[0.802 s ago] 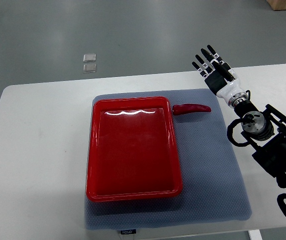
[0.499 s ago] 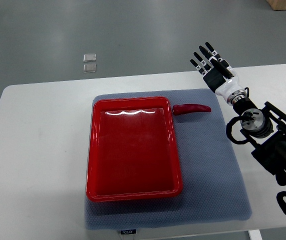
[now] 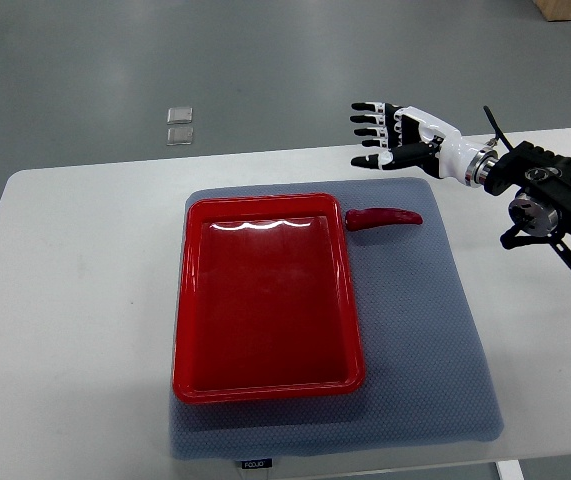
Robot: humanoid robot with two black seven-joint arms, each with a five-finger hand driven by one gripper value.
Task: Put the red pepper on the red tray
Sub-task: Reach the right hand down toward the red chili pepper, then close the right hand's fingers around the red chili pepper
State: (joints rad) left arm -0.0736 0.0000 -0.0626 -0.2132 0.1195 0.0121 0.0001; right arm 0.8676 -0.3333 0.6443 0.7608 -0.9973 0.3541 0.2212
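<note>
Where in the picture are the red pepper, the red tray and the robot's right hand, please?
red pepper (image 3: 385,217), top view, middle of its body.
red tray (image 3: 179,330), top view, left rim.
right hand (image 3: 397,136), top view, middle of the hand, fingers spread.

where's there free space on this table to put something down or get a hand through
The red tray is empty inside. Bare white table lies left of the grey mat, and bare mat right of the tray, below the red pepper. Tightest spot: the pepper touches the tray's top right corner, with the right hand open above it.
</note>
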